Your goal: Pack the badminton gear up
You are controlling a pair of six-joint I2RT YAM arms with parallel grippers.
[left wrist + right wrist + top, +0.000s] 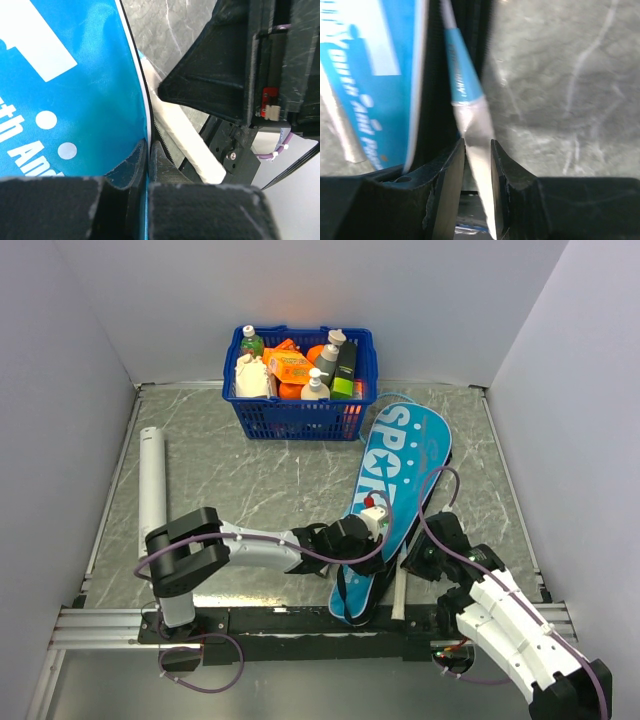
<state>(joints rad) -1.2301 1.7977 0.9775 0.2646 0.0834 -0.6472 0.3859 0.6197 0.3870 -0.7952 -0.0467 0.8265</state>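
The teal "SPORT" case (405, 455) lies slanted on the table, its narrow end at the near edge. My left gripper (372, 512) is shut on the case's right edge; in the left wrist view (148, 142) the teal cloth (75, 100) is pinched between the jaws. My right gripper (420, 555) is shut on a racket's white handle (476, 125). Its pale blue shaft (462, 80) runs into the case (375, 75). The handle also shows in the left wrist view (185, 137) and in the top view (400, 592). A long white tube (152, 480) lies at the left. The shuttlecock is out of view; a second racket's handle shows on the case's left side.
A blue plastic basket (300, 420) of bottles and orange packs stands at the back centre. White walls close in the table on the left, back and right. The two grippers are close together at the case's near right side.
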